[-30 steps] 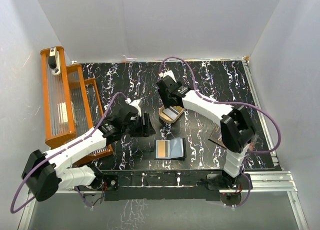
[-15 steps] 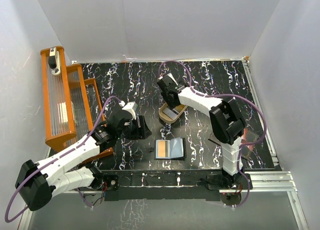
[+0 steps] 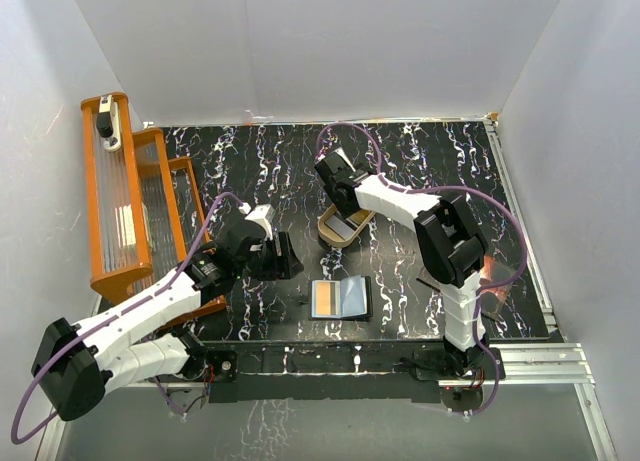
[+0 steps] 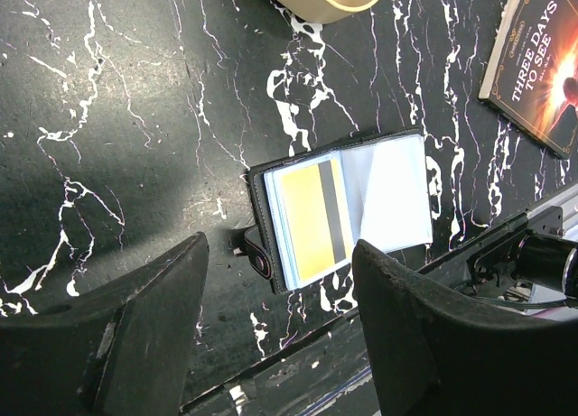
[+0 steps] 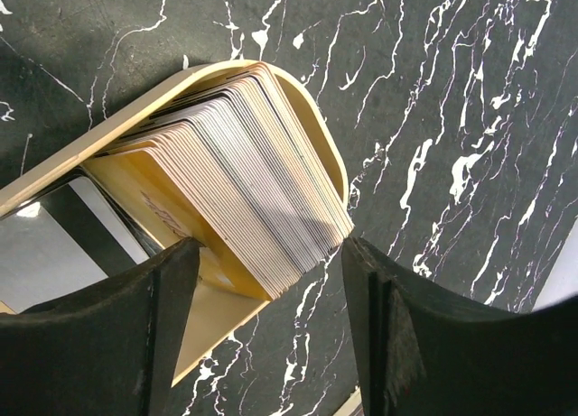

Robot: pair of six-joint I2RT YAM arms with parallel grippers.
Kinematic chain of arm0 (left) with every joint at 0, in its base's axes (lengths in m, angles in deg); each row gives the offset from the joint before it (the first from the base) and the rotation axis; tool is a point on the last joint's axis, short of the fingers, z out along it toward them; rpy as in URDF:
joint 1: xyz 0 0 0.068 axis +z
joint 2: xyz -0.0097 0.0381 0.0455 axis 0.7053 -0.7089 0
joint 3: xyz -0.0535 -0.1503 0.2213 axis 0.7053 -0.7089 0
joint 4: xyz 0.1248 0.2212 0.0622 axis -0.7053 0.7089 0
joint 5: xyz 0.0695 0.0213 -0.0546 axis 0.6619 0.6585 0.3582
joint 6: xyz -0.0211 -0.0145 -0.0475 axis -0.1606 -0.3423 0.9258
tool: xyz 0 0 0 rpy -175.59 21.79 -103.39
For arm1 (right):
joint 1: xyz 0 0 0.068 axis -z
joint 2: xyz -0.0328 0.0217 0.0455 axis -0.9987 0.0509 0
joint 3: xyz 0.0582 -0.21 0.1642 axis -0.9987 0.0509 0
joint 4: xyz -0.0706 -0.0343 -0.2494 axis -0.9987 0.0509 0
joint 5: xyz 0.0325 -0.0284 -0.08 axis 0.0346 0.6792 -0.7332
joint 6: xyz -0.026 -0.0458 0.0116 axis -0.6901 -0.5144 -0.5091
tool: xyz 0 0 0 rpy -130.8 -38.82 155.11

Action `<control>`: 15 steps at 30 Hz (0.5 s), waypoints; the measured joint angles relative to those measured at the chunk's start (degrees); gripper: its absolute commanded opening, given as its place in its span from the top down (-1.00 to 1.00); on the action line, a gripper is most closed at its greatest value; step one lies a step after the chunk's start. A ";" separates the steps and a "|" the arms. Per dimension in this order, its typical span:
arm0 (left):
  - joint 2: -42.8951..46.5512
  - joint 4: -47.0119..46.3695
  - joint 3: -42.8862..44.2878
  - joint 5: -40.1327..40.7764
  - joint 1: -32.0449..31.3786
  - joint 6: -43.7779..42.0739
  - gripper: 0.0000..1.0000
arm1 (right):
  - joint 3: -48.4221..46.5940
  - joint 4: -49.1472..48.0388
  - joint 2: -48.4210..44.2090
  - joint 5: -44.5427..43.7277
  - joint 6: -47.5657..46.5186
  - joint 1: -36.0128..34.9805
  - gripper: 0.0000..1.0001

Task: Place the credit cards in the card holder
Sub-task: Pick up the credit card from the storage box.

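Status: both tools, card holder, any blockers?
Left tool open, empty, beside the card holder, which lies open with a yellow card inside. Right tool open over card stack in tan tray. No blockers seen.

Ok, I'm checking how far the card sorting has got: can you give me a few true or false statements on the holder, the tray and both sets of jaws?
1. The small black folding card holder lies open on the black marbled table. True.
2. A yellow plastic card with a dark stripe shows in the holder's left page. True.
3. The left jaws grip a card. False: they stand open and empty above the holder.
4. The tan oval tray holds nothing. False: a fanned stack of thin plastic cards leans inside it.
5. The right jaws stand open over the tray. True.
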 measured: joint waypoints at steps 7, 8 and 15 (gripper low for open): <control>-0.61 -0.17 -0.02 -0.48 0.00 0.83 -0.27 | 0.09 -0.81 0.00 0.02 0.07 -0.37 0.00; -0.61 -0.17 -0.02 -0.52 0.00 1.01 -0.27 | 0.09 -0.94 0.00 0.00 0.07 -0.39 0.03; -0.61 -0.17 -0.04 -0.90 0.00 1.42 -0.27 | 0.09 -1.66 0.00 -0.87 0.11 -0.31 0.15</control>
